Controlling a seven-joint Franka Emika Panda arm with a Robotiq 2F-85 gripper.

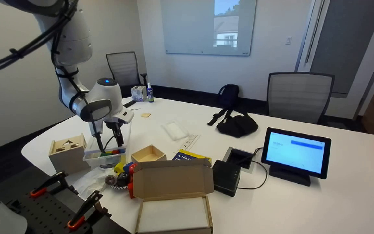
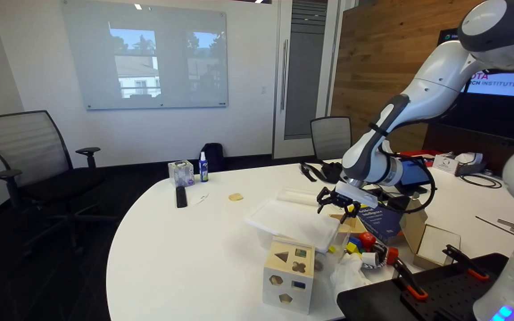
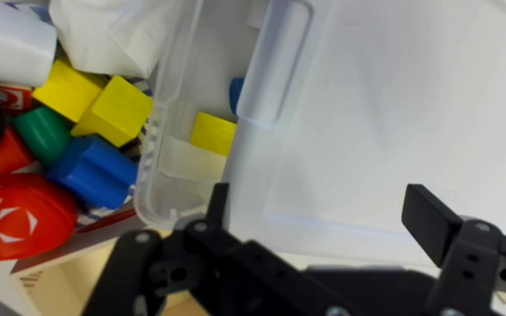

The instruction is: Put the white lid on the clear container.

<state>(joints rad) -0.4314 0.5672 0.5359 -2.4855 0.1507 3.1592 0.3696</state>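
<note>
The white lid [image 2: 295, 223] lies skewed over the top of the clear container [image 2: 263, 239]. In the wrist view the lid [image 3: 367, 123] covers much of the container [image 3: 147, 175], but a strip along the container's left side is uncovered, with a yellow block and a bit of blue inside. In an exterior view the container [image 1: 104, 160] shows coloured blocks at its near end; the lid is hard to make out there. My gripper [image 3: 323, 206] is open above a lid corner, its fingers wide apart and nothing gripped. It shows in both exterior views [image 1: 110, 145] [image 2: 331, 214].
A wooden shape-sorter box [image 2: 288, 276] stands beside the container. An open wooden box [image 1: 148, 153], a bowl of coloured blocks [image 1: 122, 177] and a crumpled white bag [image 1: 91, 182] are close by. A cardboard box [image 1: 174, 180], a book [image 1: 190, 155] and a smaller white flat item [image 1: 175, 130] lie farther off.
</note>
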